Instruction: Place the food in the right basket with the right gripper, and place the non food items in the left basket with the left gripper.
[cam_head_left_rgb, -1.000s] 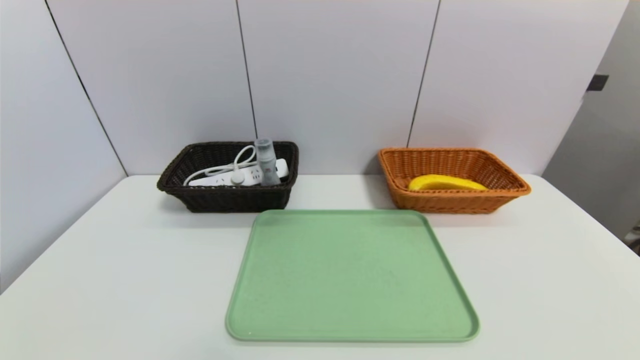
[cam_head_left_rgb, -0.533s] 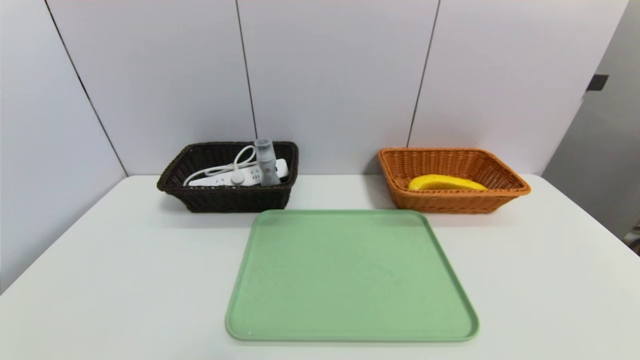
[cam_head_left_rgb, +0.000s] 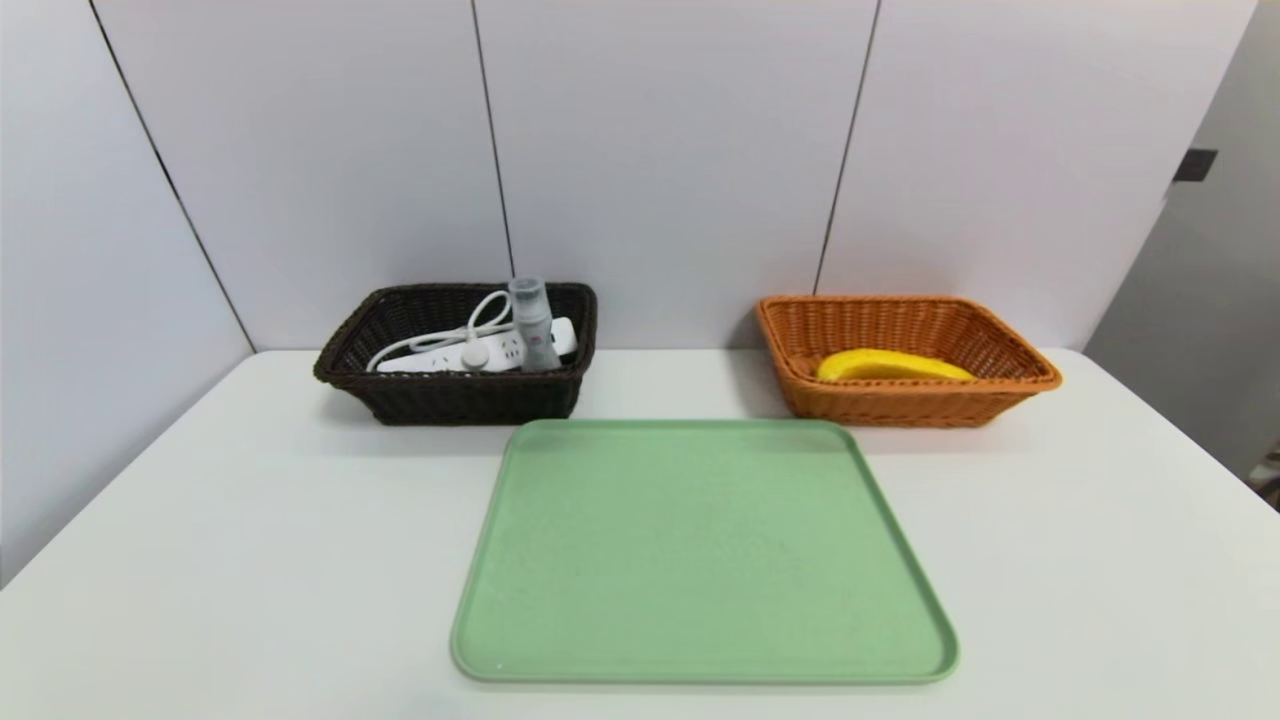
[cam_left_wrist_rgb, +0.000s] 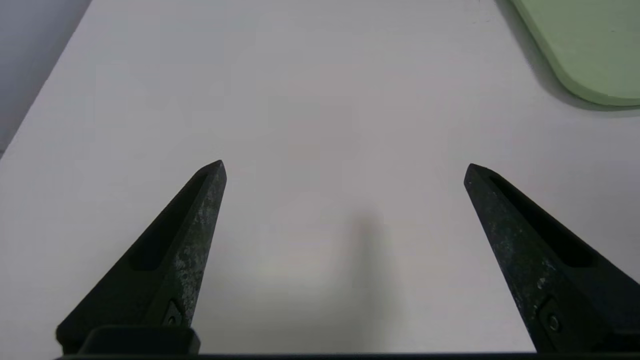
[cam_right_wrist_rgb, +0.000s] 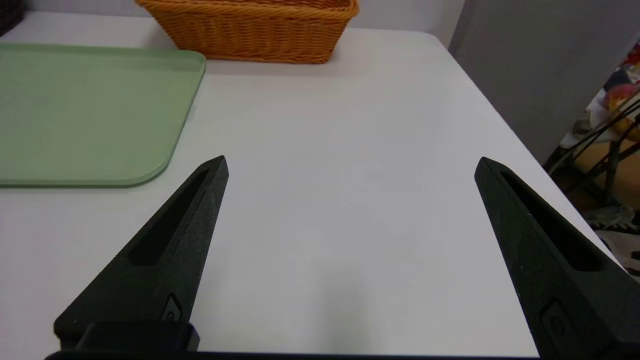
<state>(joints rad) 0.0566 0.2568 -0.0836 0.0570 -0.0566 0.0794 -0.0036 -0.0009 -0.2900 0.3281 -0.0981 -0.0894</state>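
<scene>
Both hands are spread wide with nothing in them: the left hand (cam_left_wrist_rgb: 345, 167) hangs over bare table (cam_head_left_rgb: 250, 520) off the tray's (cam_head_left_rgb: 700, 550) left corner, the right hand (cam_right_wrist_rgb: 350, 162) over bare table on the other side.

The banana (cam_head_left_rgb: 893, 366) lies in the orange basket (cam_head_left_rgb: 910, 405). The strip (cam_head_left_rgb: 470, 352) and bottle (cam_head_left_rgb: 533, 325) sit in the dark basket (cam_head_left_rgb: 450, 400). No pen visible, maybe buried.

Risk looks small: probably just a stray reach nudging a basket, or the upright bottle tipping.

Count: two baskets, one tray, one banana, one strip, one bottle.
</scene>
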